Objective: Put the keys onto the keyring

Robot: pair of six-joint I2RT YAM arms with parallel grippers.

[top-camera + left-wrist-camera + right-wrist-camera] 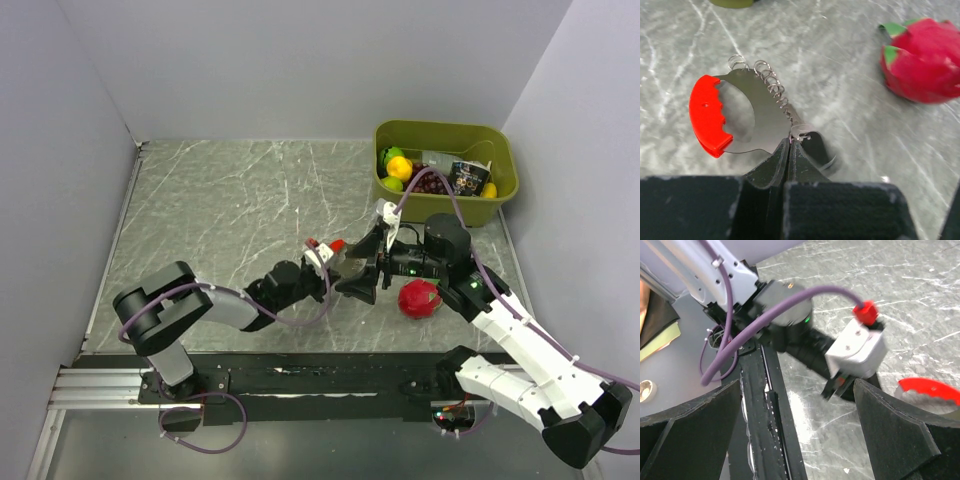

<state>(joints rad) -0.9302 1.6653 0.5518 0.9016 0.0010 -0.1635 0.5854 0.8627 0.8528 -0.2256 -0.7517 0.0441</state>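
Left wrist | left gripper [791, 150] clenched on the keys [752, 117]; long axis runs up-left from the pinch | right gripper [797, 390] gapes empty, close opposite; keyring unseen

No word, number, brand or sign can be read in any of the three views. The only printing visible is on the small dark glossy packet [468, 178], which lies in the olive-green plastic bin [440, 126] at about two o'clock on the grey marbled table [220, 200] in the top view. It shows as pale marks and a light patch on a black ground, too small and blurred to make out a single letter.
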